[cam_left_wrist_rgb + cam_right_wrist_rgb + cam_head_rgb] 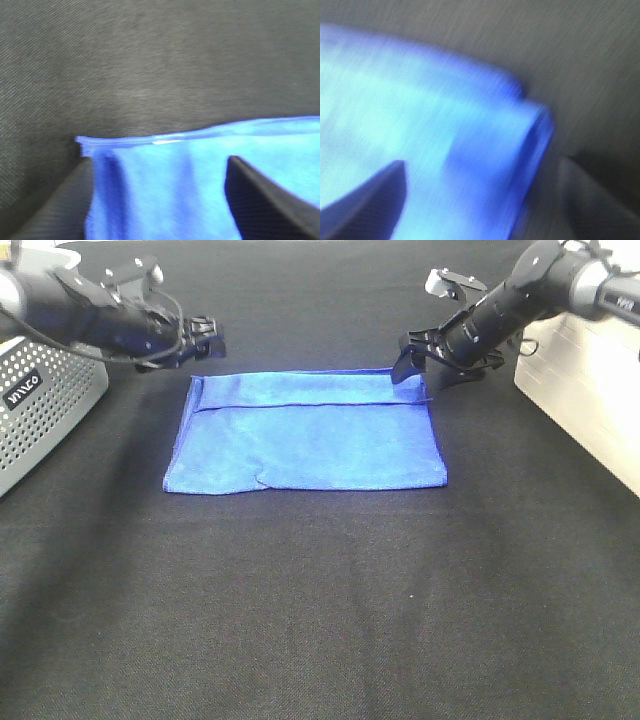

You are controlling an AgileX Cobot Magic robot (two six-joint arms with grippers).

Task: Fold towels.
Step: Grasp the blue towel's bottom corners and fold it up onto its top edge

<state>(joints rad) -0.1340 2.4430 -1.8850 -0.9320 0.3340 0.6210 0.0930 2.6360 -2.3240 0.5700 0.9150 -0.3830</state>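
Note:
A blue towel [310, 440] lies flat on the black table, folded once, with a folded band along its far edge. My left gripper [204, 340] hovers just beyond the towel's far left corner. In the left wrist view its gripper [159, 164] is open, with the towel's edge [200, 150] showing between the fingers. My right gripper [415, 368] is at the towel's far right corner. In the blurred right wrist view its gripper [481, 165] is open, with the folded towel corner [520, 140] between the fingers.
A grey perforated box [40, 400] stands at the left edge of the table. A white box [590, 390] stands at the right edge. A black cloth [320, 620] covers the table in front of the towel.

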